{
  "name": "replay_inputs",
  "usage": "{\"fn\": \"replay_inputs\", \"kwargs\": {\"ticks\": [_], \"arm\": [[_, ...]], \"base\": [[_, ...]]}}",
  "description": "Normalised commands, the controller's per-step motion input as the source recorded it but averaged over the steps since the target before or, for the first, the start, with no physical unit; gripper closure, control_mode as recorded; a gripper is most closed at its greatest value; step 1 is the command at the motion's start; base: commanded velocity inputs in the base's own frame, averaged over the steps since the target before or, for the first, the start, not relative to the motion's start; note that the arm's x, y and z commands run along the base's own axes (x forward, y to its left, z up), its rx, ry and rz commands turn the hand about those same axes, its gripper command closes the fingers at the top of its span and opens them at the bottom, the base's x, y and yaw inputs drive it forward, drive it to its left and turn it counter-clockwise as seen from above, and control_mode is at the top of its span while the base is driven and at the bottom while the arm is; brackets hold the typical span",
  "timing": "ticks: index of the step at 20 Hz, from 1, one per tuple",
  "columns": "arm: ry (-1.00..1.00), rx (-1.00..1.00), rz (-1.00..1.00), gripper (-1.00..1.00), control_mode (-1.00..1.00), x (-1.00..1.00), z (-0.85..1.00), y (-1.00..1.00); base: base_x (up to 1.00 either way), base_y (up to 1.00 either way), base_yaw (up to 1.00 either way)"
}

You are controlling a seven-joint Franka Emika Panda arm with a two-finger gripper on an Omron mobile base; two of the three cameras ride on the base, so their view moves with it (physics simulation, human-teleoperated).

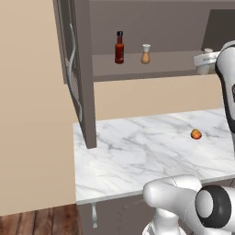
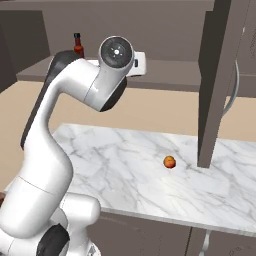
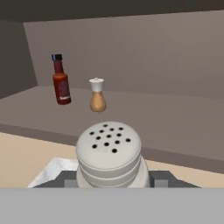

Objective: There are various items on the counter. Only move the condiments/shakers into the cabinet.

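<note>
My gripper [image 3: 114, 179] is shut on the small grey shaker [image 3: 109, 151], whose round top with holes faces the hand camera. It hangs at shelf height at the front edge of the open cabinet [image 1: 151, 69]. In the left base view the gripper [image 1: 205, 60] shows at the right edge with the grey shaker [image 1: 209, 51] in it. On the shelf stand the dark red sauce bottle [image 3: 61, 80] [image 1: 119, 47] [image 2: 78, 45] and the tan shaker [image 3: 97, 95] [image 1: 145, 54], both upright and to the left of my hand.
A small orange fruit [image 1: 196, 134] [image 2: 169, 162] lies on the white marble counter [image 1: 137, 151] [image 2: 115, 165]. The cabinet door [image 1: 73, 69] [image 2: 215, 80] hangs open over the counter's left end, its silver handle [image 2: 235, 95] facing outward. My own elbow [image 2: 115, 55] rises in front of the shelf.
</note>
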Motion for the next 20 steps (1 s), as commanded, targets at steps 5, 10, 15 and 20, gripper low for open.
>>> {"fn": "replay_inputs", "kwargs": {"ticks": [5,10,15,20], "arm": [[-0.07,-0.04,-0.07,1.00,-1.00,0.61,0.00,0.00],[0.00,-0.01,-0.05,1.00,-1.00,0.77,-0.07,0.00],[0.05,0.00,-0.03,1.00,-1.00,0.63,-0.12,0.00],[0.08,0.00,0.00,1.00,-1.00,0.51,-0.09,0.00]], "base": [[0.00,0.00,0.00],[0.00,0.00,0.00],[0.00,0.00,0.00],[0.00,0.00,0.00]]}}
